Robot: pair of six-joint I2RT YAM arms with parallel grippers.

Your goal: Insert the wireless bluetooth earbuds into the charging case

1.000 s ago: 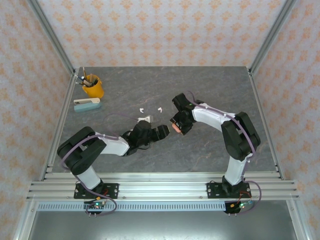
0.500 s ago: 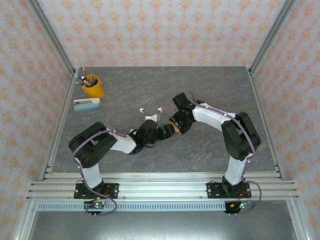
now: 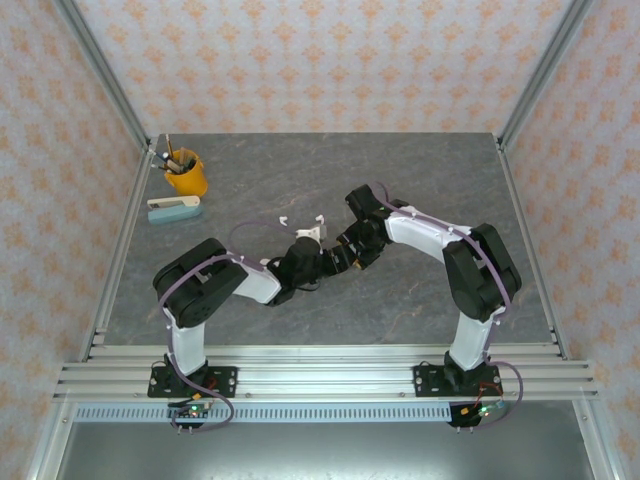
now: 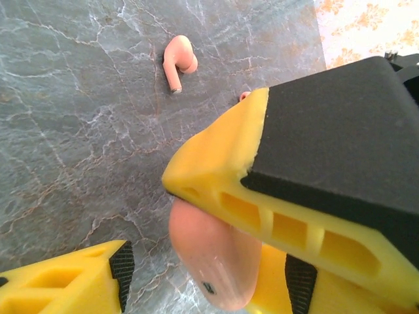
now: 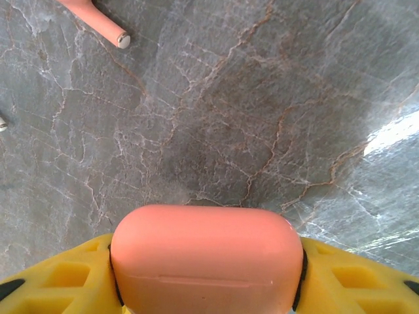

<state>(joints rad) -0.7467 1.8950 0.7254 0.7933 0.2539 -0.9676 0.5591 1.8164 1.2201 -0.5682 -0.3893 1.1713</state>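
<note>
Where the two arms meet above the middle of the grey marbled table (image 3: 430, 190), the salmon charging case (image 5: 206, 242) is clamped between the yellow fingers of the right gripper (image 5: 206, 281). Its lid is shut along a thin seam, so nothing inside can be seen. The left gripper (image 4: 209, 278) is set around the same case from the other side with its fingers apart. A strip of table is seen between the case and one black pad (image 4: 122, 265); the other pad is close beside the case, and whether it touches cannot be told. Much of the left wrist view is blocked by a yellow and black finger of the right gripper.

Just past that finger, one salmon earbud (image 4: 178, 59) is laid flat on the table. A small salmon tip (image 4: 244, 95) is seen at the finger's edge, too little of it to name.

Farther out, a small white case (image 3: 307, 234) is partly covered by the left arm. A white earbud (image 3: 283, 220) is laid to its left and a second white earbud (image 3: 320, 218) to its right.

At the far left corner, a teal and white stapler (image 3: 173, 208) is laid beside a yellow cup (image 3: 190, 182), in which pens are stood.
</note>
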